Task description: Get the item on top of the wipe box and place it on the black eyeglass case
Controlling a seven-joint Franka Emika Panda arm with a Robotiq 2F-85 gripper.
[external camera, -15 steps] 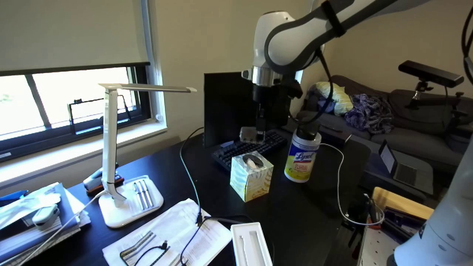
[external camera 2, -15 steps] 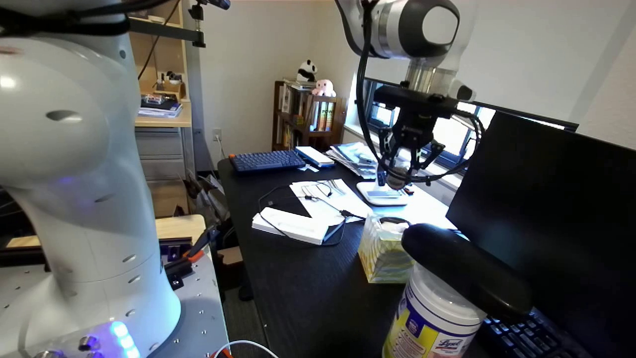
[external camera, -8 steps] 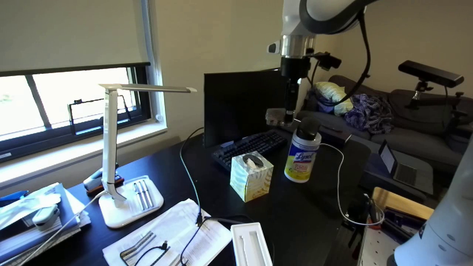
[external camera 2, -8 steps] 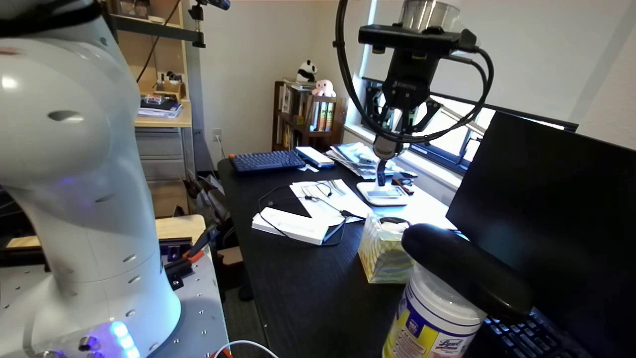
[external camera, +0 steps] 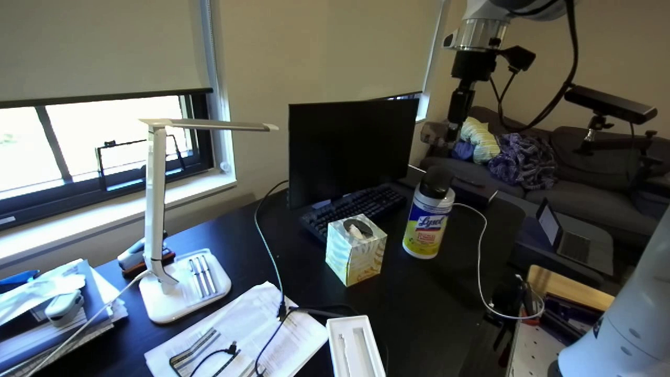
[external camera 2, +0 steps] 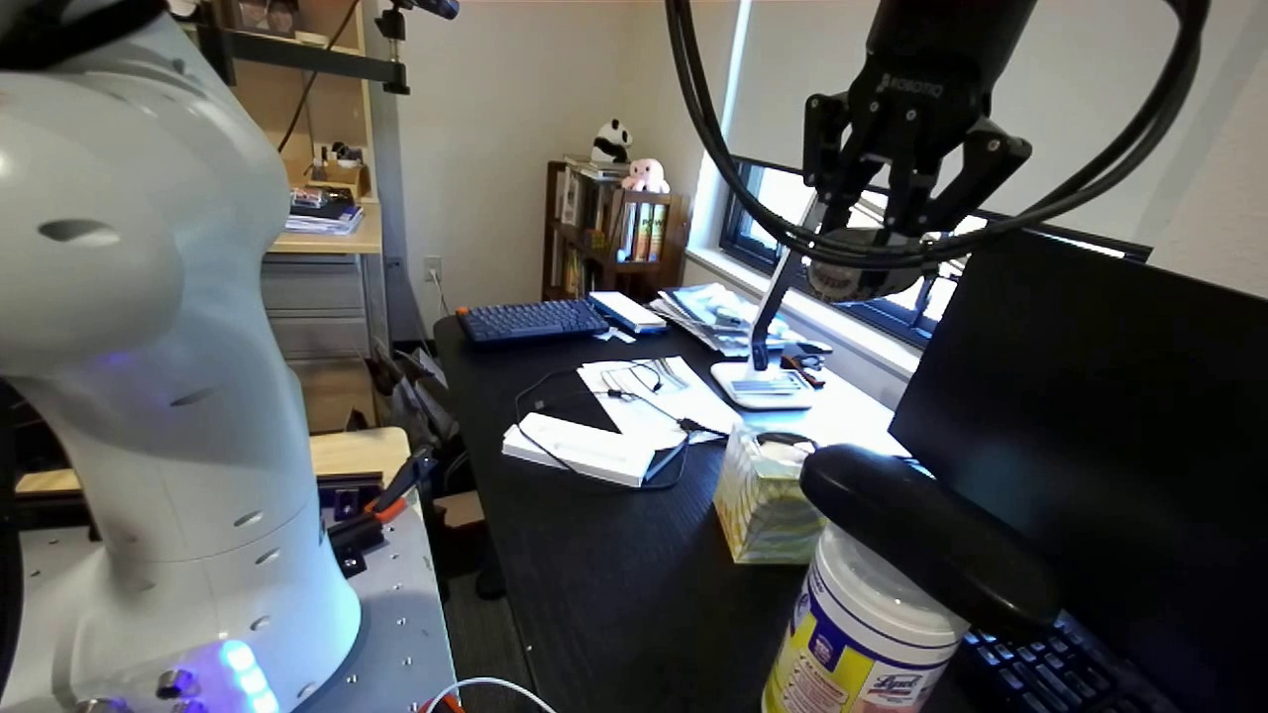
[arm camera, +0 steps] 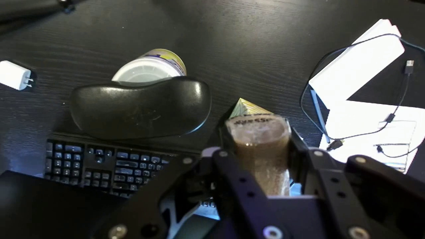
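My gripper [external camera: 445, 137] is shut on a clear, brownish container [arm camera: 260, 146], with its fingers on either side. The container also shows in both exterior views [external camera: 432, 133] [external camera 2: 854, 272], held high in the air. The black eyeglass case [external camera 2: 931, 545] lies across the top of the Lysol canister [external camera: 426, 225]. In the wrist view the case [arm camera: 142, 109] is left of the held container. The pale yellow-green and white wipe box [external camera: 356, 251] stands on the desk beside the canister, tissue in its top opening. In the wrist view the held container hides most of it.
A monitor [external camera: 350, 152] and a keyboard [external camera: 361, 207] stand behind the box and canister. A white lamp [external camera: 157, 209], papers [external camera: 235, 335], cables and an open white box [external camera: 356, 345] are on the desk. A white charger [arm camera: 15, 75] lies beyond the case.
My gripper, still holding the container, has moved from above the wipe box rightward and upward past the canister in an exterior view. The box, canister and case have not moved.
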